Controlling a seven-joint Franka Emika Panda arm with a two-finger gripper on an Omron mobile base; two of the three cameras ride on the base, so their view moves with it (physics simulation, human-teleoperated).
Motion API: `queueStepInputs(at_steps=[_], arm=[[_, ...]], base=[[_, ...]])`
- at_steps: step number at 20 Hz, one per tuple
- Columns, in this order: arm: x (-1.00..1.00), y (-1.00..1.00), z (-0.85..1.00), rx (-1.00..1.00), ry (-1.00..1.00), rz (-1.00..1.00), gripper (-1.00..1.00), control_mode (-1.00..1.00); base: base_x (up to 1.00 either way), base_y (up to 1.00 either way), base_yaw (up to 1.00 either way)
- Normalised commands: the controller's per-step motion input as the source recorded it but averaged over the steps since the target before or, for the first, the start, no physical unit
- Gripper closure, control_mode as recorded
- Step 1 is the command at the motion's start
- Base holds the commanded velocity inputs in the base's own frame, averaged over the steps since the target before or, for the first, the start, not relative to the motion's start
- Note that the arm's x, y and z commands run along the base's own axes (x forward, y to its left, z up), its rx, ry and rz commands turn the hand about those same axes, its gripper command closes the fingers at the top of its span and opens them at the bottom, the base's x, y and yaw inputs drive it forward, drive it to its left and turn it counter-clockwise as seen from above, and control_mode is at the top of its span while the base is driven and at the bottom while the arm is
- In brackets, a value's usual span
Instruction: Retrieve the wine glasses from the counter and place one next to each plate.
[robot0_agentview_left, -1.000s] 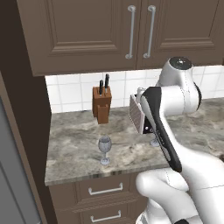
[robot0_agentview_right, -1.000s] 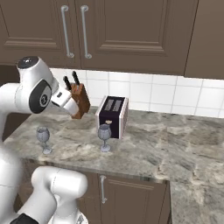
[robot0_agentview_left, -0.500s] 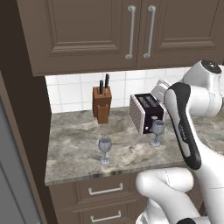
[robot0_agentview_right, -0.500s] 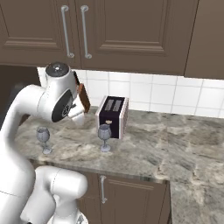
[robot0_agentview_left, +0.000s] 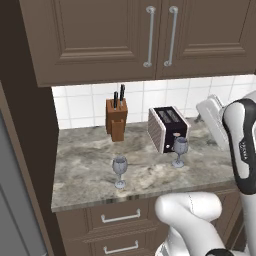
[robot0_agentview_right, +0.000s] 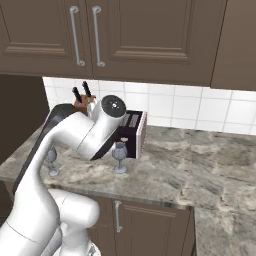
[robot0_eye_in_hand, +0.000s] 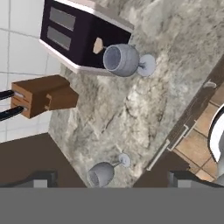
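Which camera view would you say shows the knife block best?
The left base view: the knife block stands unobstructed by the tiles. In the right base view the arm hides most of it; the hand view shows it sideways.

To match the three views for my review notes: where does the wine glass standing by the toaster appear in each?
Left base view: wine glass right of centre, before the toaster.
Right base view: wine glass left of centre, beside the arm.
Hand view: wine glass near the top, centre.
Shared landmark: the toaster.
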Motion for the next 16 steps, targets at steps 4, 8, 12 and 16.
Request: queueStepInputs(at_steps=[4, 8, 12, 16], arm=[[-0.01, -0.05, -0.27, 0.42, 0.02, -0.16, -1.0, -1.0], [0.02, -0.14, -0.33, 0.57, 0.2, 0.0, -1.0, -1.0], [0.08, -0.17, -0.43, 0.52, 0.19, 0.04, -1.0, -1.0], [0.23, -0.3, -0.32, 0.37, 0.09, 0.09, -1.0, -1.0]], base=[[0.0, 0.0, 0.0], [0.0, 0.0, 0.0], [0.0, 0.0, 0.0], [0.0, 0.0, 0.0]])
